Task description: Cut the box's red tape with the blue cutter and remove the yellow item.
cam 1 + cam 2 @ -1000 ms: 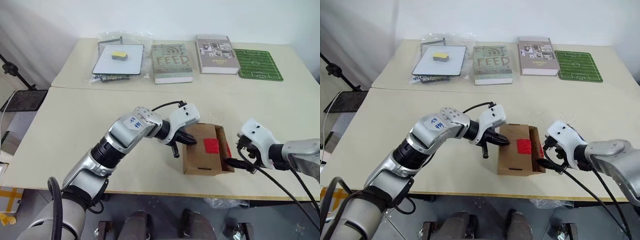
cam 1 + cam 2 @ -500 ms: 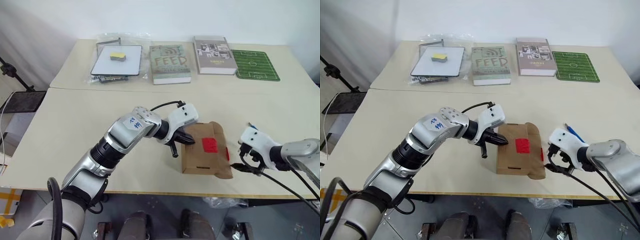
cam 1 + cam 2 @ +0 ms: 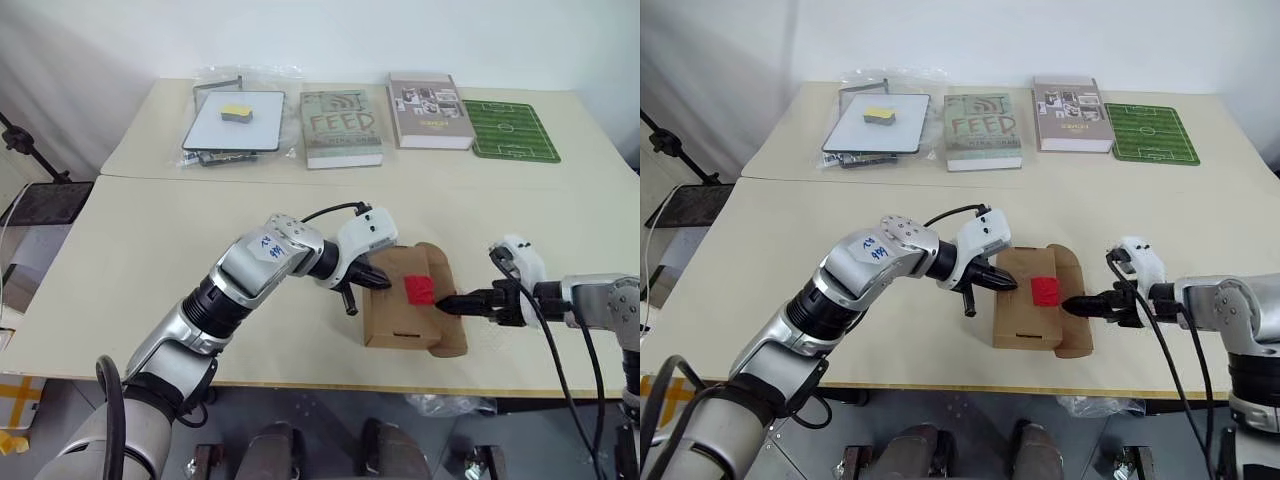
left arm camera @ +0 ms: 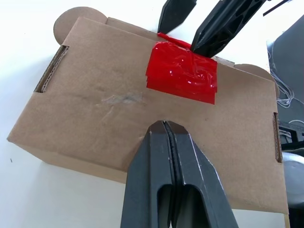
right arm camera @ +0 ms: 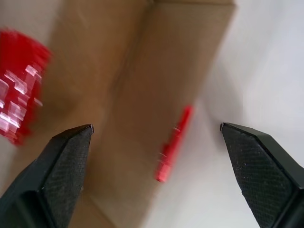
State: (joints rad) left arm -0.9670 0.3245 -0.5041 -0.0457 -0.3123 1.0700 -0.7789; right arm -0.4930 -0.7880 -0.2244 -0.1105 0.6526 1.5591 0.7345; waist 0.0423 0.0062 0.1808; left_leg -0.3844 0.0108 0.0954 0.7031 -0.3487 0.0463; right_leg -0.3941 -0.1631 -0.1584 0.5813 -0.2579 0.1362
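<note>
"FEED" book (image 3: 343,125) at your far desk (image 3: 150,240) edge, box (image 3: 404,310) near front edge, left hand (image 3: 377,279) closed empty against box, right hand (image 3: 452,302) spread wide at red tape (image 3: 420,289)

Two surfaces (image 3: 150,240) stand pushed together. On the near one sits one cardboard box (image 3: 395,300) with one patch of red tape (image 3: 420,289) on it. Along the far one lie two books (image 3: 342,127), one green mat printed like a football pitch (image 3: 510,129), one whiteboard on a clear bag (image 3: 235,122), and one yellow-and-grey eraser (image 3: 237,109) on the whiteboard.
</note>
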